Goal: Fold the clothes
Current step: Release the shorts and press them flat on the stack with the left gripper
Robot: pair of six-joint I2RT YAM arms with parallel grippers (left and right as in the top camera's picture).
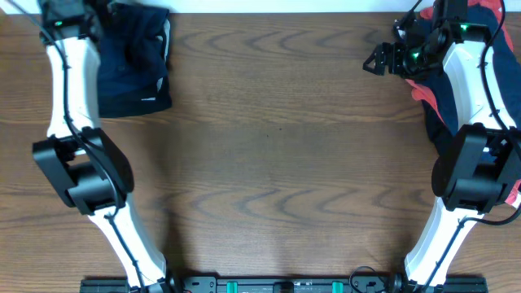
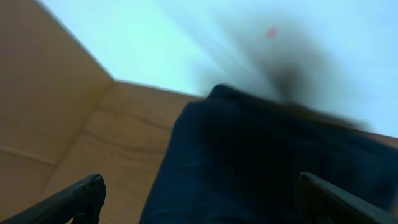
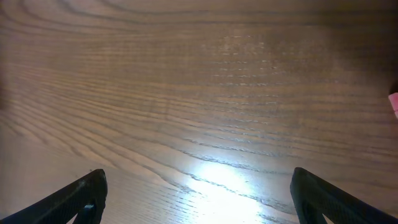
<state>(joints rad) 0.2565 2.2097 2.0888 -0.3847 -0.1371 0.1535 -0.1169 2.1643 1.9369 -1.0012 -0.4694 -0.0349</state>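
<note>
**Two arms at the table's far corners, both grippers empty.** The left gripper (image 2: pixel 200 182) hangs wide open over a navy garment (image 1: pixel 133 63) at the far left corner of the table (image 1: pixel 269 163). Its jaws are spread to either side of the dark cloth and hold nothing. The blurred wrist view does not show whether they touch the fabric. The right gripper (image 3: pixel 199 173), equally wide and empty, hovers above bare wood near the far right corner. It sits just inward of a pile (image 1: pixel 423 91) of coral-red and navy clothes, and a sliver of coral cloth (image 3: pixel 393 103) shows at the edge of its wrist view.

The navy garment lies in a compact, roughly rectangular bundle. Its long axis runs from the far edge toward the near edge, with pale trim along the side facing the table's middle. The pile stretches along the right edge from the far corner, partly hidden beneath the right arm (image 1: pixel 468 81).

The left arm (image 1: pixel 59 89) rises from its base at the near edge and bends at the elbow near the left edge. From there it reaches out to the far left corner, its wrist beside the garment. The right arm mirrors it along the right edge, its wrist turned inward toward the table's centre. The two grippers are well apart.
</note>
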